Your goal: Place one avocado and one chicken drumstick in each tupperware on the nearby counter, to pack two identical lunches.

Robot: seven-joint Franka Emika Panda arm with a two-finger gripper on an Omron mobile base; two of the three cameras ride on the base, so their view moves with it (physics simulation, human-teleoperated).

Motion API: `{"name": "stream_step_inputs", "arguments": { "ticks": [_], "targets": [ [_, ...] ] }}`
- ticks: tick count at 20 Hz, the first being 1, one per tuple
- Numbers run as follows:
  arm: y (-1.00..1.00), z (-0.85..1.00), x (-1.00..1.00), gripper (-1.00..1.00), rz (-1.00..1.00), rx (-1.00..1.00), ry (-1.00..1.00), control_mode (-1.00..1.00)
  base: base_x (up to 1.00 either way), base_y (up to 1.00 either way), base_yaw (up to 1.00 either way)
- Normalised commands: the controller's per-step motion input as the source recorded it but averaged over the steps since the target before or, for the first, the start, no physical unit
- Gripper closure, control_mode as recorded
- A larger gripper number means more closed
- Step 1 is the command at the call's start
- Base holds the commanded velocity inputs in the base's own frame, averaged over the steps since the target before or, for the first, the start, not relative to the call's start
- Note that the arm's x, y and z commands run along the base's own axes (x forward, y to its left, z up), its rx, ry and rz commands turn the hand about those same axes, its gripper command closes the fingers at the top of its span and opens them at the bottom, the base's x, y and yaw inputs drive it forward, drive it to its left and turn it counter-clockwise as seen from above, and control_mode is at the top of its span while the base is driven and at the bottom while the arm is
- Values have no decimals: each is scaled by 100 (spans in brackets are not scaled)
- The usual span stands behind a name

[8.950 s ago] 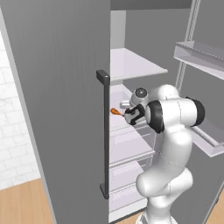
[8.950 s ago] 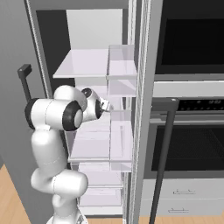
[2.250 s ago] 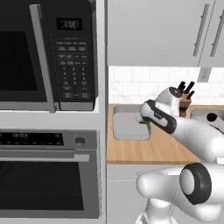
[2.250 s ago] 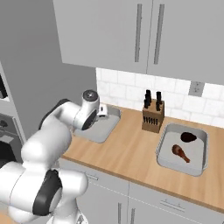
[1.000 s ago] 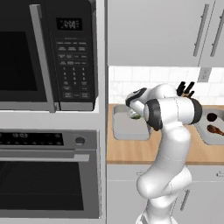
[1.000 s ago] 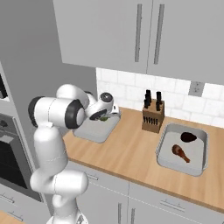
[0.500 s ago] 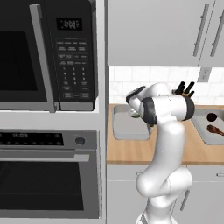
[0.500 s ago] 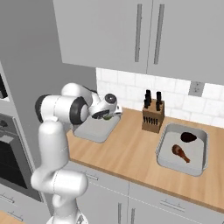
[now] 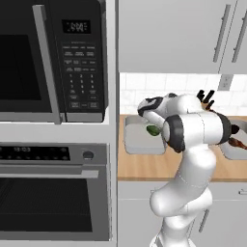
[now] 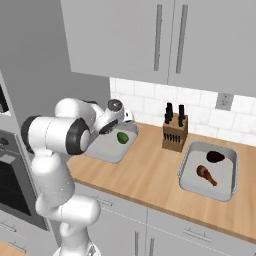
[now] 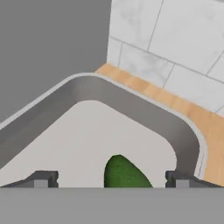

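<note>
A dark-green avocado lies in the left tupperware, close to its far corner. My gripper hangs just above it, open. In the hand view the avocado sits between the wide-apart fingertips without touching them, and the gripper holds nothing. The right tupperware holds a chicken drumstick and a second dark avocado. In the left base view that drumstick shows past my arm.
A brown knife block stands against the tiled backsplash between the two containers. A tall unit with a microwave and an oven borders the tan counter on the left. Wall cabinets hang above.
The jaws have opened wider and let go of the avocado, which now lies in the left tupperware. The hand has shifted slightly over that container.
</note>
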Motion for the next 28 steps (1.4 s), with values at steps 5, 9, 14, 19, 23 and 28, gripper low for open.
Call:
{"name": "stream_step_inputs", "arguments": {
  "ticks": [5,9,14,19,23,28],
  "targets": [
    [8,59,-99,-100,0,-9,-13,-100,0,0,0],
    [-3,81,-100,-100,-7,0,-9,-100,0,0,0],
    [0,78,-100,-100,-11,0,-5,-100,0,0,0],
    [-3,66,-100,-100,-11,3,1,-100,0,0,0],
    [-3,38,-100,-100,-5,14,7,-100,0,0,0],
    [-1,23,-100,-100,1,9,4,-100,0,0,0]
  ]
}}
